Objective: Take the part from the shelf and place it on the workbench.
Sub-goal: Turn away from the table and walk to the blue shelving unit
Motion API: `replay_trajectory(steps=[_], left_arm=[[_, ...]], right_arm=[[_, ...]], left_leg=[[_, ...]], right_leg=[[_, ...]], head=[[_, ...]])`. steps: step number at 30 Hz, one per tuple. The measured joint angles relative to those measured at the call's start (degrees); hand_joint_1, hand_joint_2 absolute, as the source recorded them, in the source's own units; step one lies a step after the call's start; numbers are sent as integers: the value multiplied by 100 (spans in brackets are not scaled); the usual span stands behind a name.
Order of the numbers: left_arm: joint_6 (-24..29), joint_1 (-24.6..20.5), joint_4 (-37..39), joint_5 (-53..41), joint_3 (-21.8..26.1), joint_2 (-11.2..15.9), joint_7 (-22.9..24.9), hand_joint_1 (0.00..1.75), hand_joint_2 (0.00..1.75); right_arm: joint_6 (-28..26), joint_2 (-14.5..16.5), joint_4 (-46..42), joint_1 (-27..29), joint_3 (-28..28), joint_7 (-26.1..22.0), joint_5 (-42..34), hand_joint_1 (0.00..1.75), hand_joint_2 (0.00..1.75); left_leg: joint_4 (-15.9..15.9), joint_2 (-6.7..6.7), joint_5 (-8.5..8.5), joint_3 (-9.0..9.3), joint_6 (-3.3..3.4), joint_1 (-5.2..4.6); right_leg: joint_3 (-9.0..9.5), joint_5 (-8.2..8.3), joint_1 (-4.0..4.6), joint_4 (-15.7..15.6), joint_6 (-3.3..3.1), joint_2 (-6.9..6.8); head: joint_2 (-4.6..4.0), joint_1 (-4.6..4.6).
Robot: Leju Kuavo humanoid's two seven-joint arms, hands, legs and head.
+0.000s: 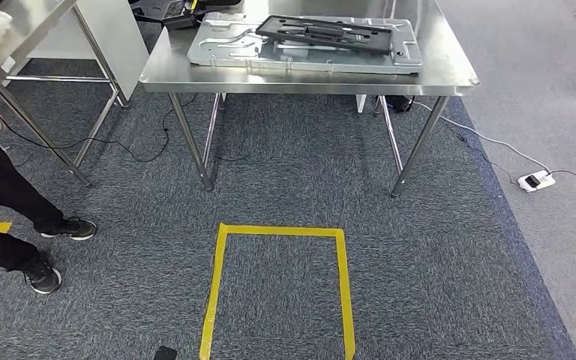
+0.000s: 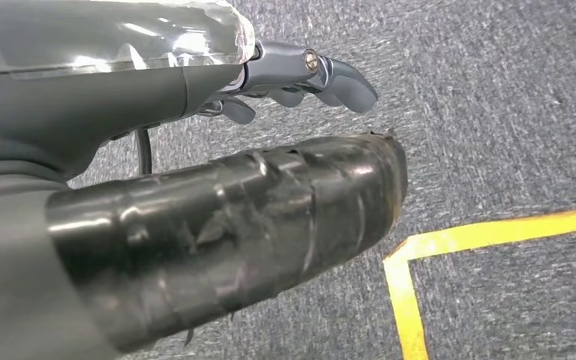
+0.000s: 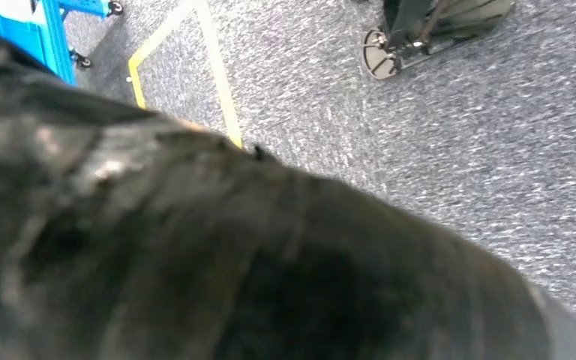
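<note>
A steel workbench stands ahead in the head view. On it lies a flat silver metal panel, and a black frame-shaped part lies on top of that panel. My left hand hangs above the grey carpet. Its tape-wrapped thumb is apart from the grey fingers, and nothing is in it. My right hand appears as a dark taped mass close to the camera, so its fingers are hidden.
A yellow tape rectangle marks the carpet before the workbench. A person in black trousers stands at the left beside a second steel table. A white power strip and cables lie right. A blue cart is nearby.
</note>
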Motion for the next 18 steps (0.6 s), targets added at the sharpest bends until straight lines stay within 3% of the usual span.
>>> replay_trajectory(steps=[3,5,6,8,9,10,11,12,13,15,18], left_arm=[[0,-3,0,-1,2,0,2,0,0],[0,-4,0,0,2,0,3,0,0],[0,-4,0,0,2,0,3,0,0],[0,0,0,0,3,0,3,0,0],[0,3,0,0,4,0,3,0,0],[0,6,0,0,4,0,3,0,0],[0,9,0,0,4,0,3,0,0],[0,11,0,0,4,0,3,0,0],[0,11,0,0,4,0,3,0,0],[0,8,0,1,4,1,3,0,0],[-1,0,0,2,5,2,3,0,0]], right_arm=[[4,0,1,-6,2,7,24,0,0],[4,0,1,-4,2,11,35,0,0],[4,0,0,-4,2,15,39,0,0],[5,0,-1,-2,2,23,42,0,0],[6,0,0,0,2,30,42,0,0],[7,0,1,3,2,36,42,0,0],[7,0,1,5,2,42,43,0,0],[7,1,1,4,2,48,45,0,0],[8,1,1,2,2,51,49,0,0],[10,5,1,-3,2,54,55,0,0],[11,10,1,-2,2,57,57,0,0]], left_leg=[[25,26,-27,-8,-89,-15],[140,11,-133,-46,-152,4],[346,-9,-276,-133,-184,14],[1070,-40,-666,-461,-239,36],[1436,-44,-806,-633,-257,44],[1650,-44,-842,-740,-265,48],[1642,-45,-759,-744,-263,50],[1389,-49,-567,-629,-251,51],[978,-67,-331,-437,-229,52],[241,-150,-48,-98,-168,35],[3,-197,-12,-17,-94,5]], right_leg=[[34,2,23,-124,-91,17],[39,26,9,-158,-160,34],[39,38,-5,-174,-191,40],[27,44,-8,-178,-222,55],[23,45,-6,-177,-226,67],[22,45,-4,-176,-226,83],[26,45,-4,-175,-225,102],[37,44,-4,-174,-223,126],[49,42,-5,-174,-220,152],[52,40,6,-169,-186,197],[27,68,5,-183,-80,237]], head=[[2,-8],[2,-8],[1,-8],[1,-10],[1,-9],[1,-9],[1,-9],[1,-8],[1,-8],[1,-8],[1,-9]])
